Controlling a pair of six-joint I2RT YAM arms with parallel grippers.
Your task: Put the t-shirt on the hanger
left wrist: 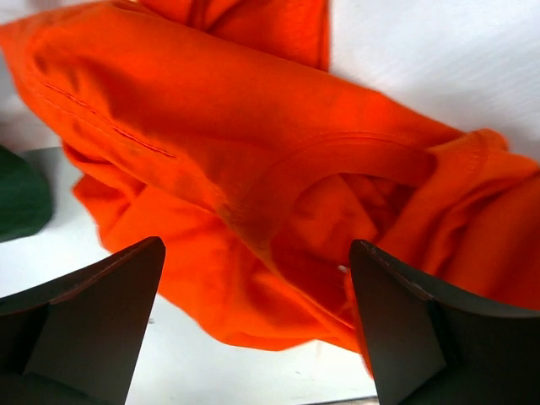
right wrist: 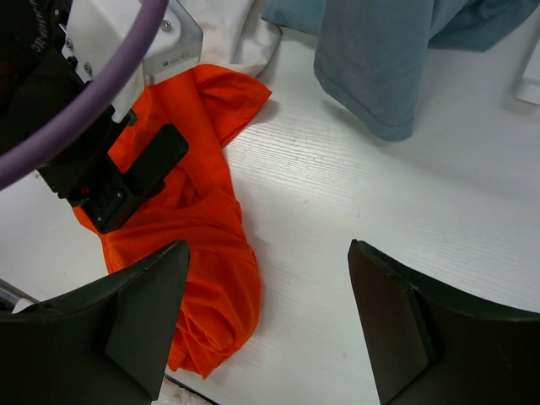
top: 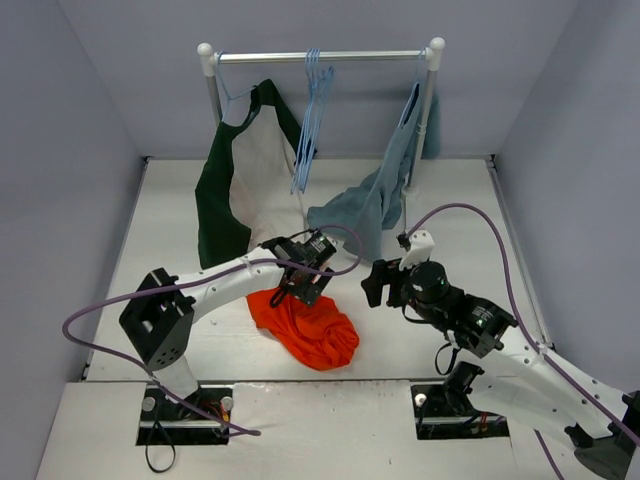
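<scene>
The orange t-shirt point(top: 310, 330) lies crumpled on the white table, near the front edge between the two arms. My left gripper point(top: 300, 290) hangs open just above its upper left part. In the left wrist view the t-shirt point(left wrist: 253, 152) fills the frame, its collar rim point(left wrist: 354, 152) showing, and the left gripper point(left wrist: 257, 253) holds nothing. My right gripper point(top: 375, 283) stands open to the right of the shirt; in its own view the right gripper point(right wrist: 268, 253) is over the t-shirt point(right wrist: 215, 245) edge and bare table. Pale-blue hangers point(top: 312, 120) hang from the rail at the back.
A clothes rack point(top: 320, 57) stands at the back. A dark green-and-white garment point(top: 235, 185) hangs at its left and a grey-blue garment point(top: 370, 200) drapes from its right post down onto the table. Grey walls close in both sides.
</scene>
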